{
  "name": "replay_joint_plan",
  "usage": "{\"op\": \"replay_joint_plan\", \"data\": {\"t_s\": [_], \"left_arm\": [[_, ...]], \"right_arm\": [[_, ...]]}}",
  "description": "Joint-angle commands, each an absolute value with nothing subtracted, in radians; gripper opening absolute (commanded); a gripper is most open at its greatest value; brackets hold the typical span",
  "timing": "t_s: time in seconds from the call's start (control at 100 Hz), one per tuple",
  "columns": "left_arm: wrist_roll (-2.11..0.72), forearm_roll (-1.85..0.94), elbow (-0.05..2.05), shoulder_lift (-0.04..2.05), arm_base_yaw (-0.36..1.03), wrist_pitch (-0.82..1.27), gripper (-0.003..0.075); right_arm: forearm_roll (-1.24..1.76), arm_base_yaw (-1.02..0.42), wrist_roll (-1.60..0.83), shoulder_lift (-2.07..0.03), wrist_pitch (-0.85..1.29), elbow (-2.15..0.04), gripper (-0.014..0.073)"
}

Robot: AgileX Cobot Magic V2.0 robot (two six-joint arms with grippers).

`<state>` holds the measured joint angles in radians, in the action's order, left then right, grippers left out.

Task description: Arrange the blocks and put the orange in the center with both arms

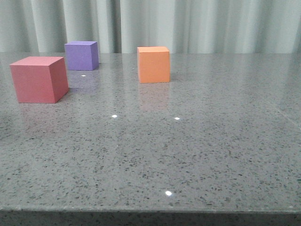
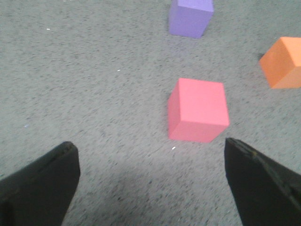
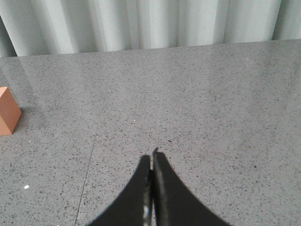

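Observation:
In the front view a pinkish-red cube [image 1: 38, 79] sits at the left, a purple cube [image 1: 82, 55] behind it, and the orange cube [image 1: 153, 64] near the middle at the back. No arm shows there. In the left wrist view my left gripper [image 2: 150, 153] is open and empty above the table, short of the pinkish-red cube [image 2: 198, 110]; the purple cube [image 2: 190, 17] and the orange cube [image 2: 284, 63] lie beyond it. In the right wrist view my right gripper [image 3: 152, 157] is shut and empty over bare table; the orange cube's edge [image 3: 7, 117] shows far off to one side.
The grey speckled table [image 1: 188, 150] runs to a front edge at the bottom of the front view. A pale curtain [image 1: 188, 23] hangs behind the table.

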<state>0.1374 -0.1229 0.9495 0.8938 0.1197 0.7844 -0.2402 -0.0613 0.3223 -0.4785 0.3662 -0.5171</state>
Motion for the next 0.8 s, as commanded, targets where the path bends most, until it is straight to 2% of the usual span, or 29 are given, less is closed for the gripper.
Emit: {"op": "replay_joint_plan", "data": {"t_s": [0.0, 0.31, 0.48, 0.79], "left_arm": [[0.138, -0.166, 1.015, 0.939, 0.17, 0.666, 0.0597], [0.233, -0.123, 1.26, 1.273, 0.481, 0.57, 0.0597], [0.387, 0.023, 1.471, 1.507, 0.587, 0.588, 0.0597], [0.704, 0.395, 1.817, 1.831, 0.722, 0.75, 0.0597]], "right_arm": [[-0.258, -0.057, 0.32, -0.478, 0.286, -0.54, -0.0069], [-0.258, -0.057, 0.32, -0.478, 0.286, -0.54, -0.0069], [-0.258, -0.057, 0.32, -0.478, 0.286, -0.54, -0.0069], [-0.258, -0.057, 0.32, -0.478, 0.286, -0.54, -0.0069]]}}
